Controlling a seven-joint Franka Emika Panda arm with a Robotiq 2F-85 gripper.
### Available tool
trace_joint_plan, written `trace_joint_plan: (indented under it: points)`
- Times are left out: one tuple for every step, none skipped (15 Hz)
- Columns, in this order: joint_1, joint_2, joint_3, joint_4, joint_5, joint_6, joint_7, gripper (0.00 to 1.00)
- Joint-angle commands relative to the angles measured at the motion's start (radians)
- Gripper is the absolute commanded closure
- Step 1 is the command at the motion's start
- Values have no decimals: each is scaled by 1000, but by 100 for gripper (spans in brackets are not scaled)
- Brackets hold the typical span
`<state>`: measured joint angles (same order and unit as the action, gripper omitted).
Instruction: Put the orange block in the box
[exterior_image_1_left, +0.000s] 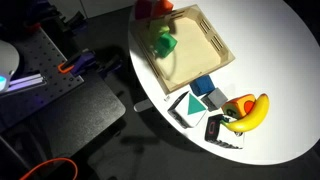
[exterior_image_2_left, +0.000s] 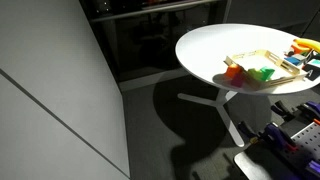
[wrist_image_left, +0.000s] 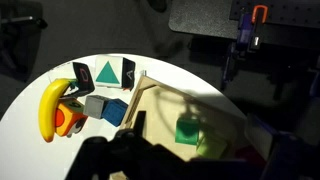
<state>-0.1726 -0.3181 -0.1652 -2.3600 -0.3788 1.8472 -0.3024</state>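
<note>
The orange block (exterior_image_1_left: 150, 9) (exterior_image_2_left: 233, 71) sits at one corner of the box, by its rim; I cannot tell whether it is inside or just outside. The box (exterior_image_1_left: 215, 45) (exterior_image_2_left: 250, 56) (wrist_image_left: 150, 95) is a shallow light wooden tray on the round white table. It holds a green cube (exterior_image_1_left: 165, 43) (exterior_image_2_left: 264, 72) (wrist_image_left: 187, 130) and a yellow-green block (wrist_image_left: 210, 146). My gripper (wrist_image_left: 190, 170) shows only in the wrist view, as dark fingers high over the tray. They stand apart, with nothing seen between them.
A banana (exterior_image_1_left: 250, 112) (wrist_image_left: 48, 108), a blue block (exterior_image_1_left: 203, 87) (wrist_image_left: 108, 110) and a block with a teal triangle (exterior_image_1_left: 185, 106) (wrist_image_left: 106, 72) lie on the table (exterior_image_1_left: 280, 50) beside the tray. Dark machinery (exterior_image_1_left: 50, 70) stands off the table's edge.
</note>
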Motion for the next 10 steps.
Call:
trace_joint_plan:
  points:
    - [9, -1, -8, 3, -2, -4, 2, 0]
    - [9, -2, -8, 4, -2, -4, 2, 0]
    - [9, -2, -8, 4, -2, -4, 2, 0]
    - [9, -2, -8, 4, -2, -4, 2, 0]
    - [9, -2, -8, 4, -2, -4, 2, 0]
    - [10, 5, -9, 7, 1, 7, -2, 0]
    - [13, 13, -9, 8, 0, 27, -3, 0]
    - [17, 23, -9, 13, 4, 42, -3, 0]
    - [21, 34, -8, 17, 7, 65, -7, 0]
    - [26, 48, -4, 21, 9, 94, -5, 0]
